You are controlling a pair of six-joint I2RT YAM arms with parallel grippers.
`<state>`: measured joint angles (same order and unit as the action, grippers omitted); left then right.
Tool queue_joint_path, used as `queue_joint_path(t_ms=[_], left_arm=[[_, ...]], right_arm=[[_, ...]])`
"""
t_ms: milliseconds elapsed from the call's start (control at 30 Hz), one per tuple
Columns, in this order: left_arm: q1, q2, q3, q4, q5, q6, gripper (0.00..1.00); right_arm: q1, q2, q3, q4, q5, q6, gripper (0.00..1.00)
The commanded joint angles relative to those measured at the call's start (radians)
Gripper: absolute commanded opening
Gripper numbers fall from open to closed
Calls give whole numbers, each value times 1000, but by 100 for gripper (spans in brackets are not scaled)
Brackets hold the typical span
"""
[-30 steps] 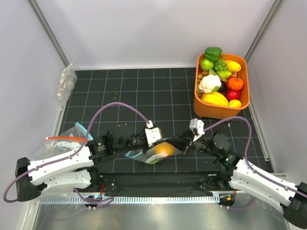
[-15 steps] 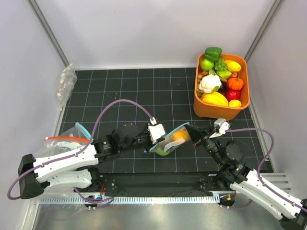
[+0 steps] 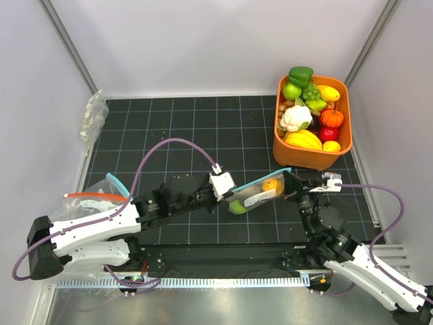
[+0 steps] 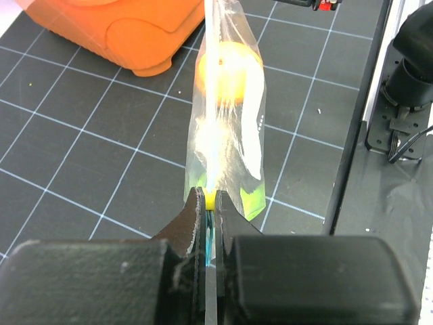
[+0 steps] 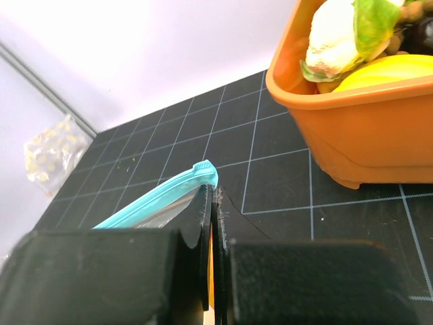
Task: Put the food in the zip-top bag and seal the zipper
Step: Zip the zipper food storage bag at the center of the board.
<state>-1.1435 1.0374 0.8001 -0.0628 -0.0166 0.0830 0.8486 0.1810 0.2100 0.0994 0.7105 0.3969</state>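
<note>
The clear zip-top bag (image 3: 258,194) hangs stretched between my two grippers above the mat. Inside it are the orange-yellow fruit (image 3: 270,185) and the lime-green fruit (image 3: 237,207). The teal-blue zipper (image 3: 262,177) runs along the bag's top edge. My left gripper (image 3: 228,193) is shut on the bag's left end; the left wrist view shows the bag (image 4: 226,128) hanging beyond the shut jaws, with the orange fruit (image 4: 226,70) inside. My right gripper (image 3: 292,189) is shut on the bag's right end, just under the zipper (image 5: 162,195) tip.
An orange bin (image 3: 312,153) of toy fruit and vegetables stands at the back right, near the right gripper. A clear bag with a red-orange strip (image 3: 91,196) lies at the left edge. A clear bag of whitish pieces (image 3: 92,115) lies at the back left.
My right gripper has carried its end of the bag right and back, pulling it taut. The right arm has swung back to the right.
</note>
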Motion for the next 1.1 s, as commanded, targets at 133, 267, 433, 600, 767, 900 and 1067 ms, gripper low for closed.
queue_joint_path(t_ms=[133, 267, 433, 600, 767, 900, 1067], left_arm=[[7, -11, 21, -89, -62, -29, 0], [21, -11, 17, -94, -89, -48, 0], [50, -17, 10, -95, -94, -77, 0], [71, -19, 1, -94, -105, -114, 0], [108, -11, -4, -112, -134, -149, 0], [131, -8, -7, -104, -100, -166, 0], [131, 13, 2, -104, -45, -146, 0]], right_arm=[[-31, -71, 6, -40, 389, -4, 1], [-29, -81, 6, -50, 414, 0, 1], [-31, -94, 8, -66, 449, 10, 1], [-31, -89, 11, -63, 451, 8, 1], [-31, -81, 12, -56, 443, -3, 1], [-29, -35, 11, 3, 339, -44, 1], [-31, 109, 58, 60, 115, -105, 17]])
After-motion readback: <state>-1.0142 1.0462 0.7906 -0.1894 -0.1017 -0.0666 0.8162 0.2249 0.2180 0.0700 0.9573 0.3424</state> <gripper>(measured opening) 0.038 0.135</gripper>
